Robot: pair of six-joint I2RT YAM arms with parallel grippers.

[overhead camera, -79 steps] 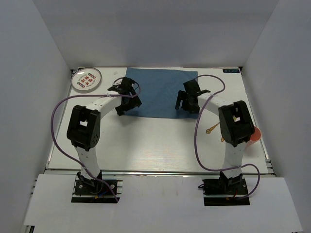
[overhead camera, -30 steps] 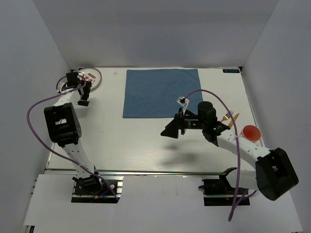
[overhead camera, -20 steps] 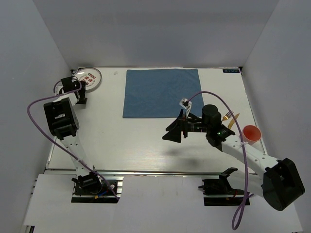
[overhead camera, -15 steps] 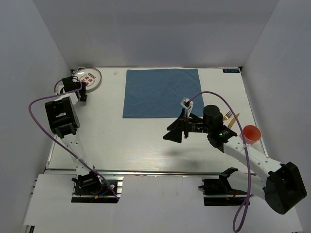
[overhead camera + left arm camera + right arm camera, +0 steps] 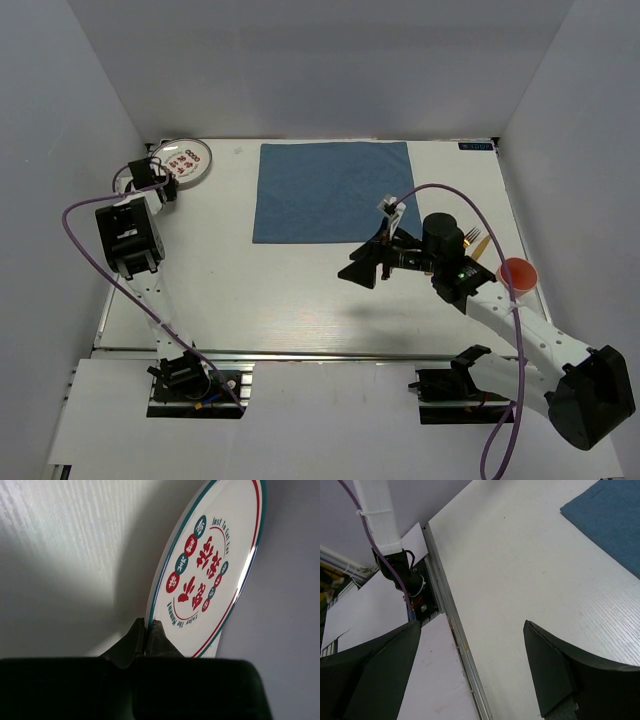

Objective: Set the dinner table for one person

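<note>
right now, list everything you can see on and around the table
dinner table: one, white, fills the enclosure floor
placemat: one, blue, far centre of the table
plate: one, white with red and green print, far left corner
cup: one, orange, right edge
fork: one, gold, right side near the cup; a second gold piece beside it, unclear
left end effector: one, black, shut on the plate's rim
right end effector: one, black, open over bare table near the placemat's near right corner
</note>
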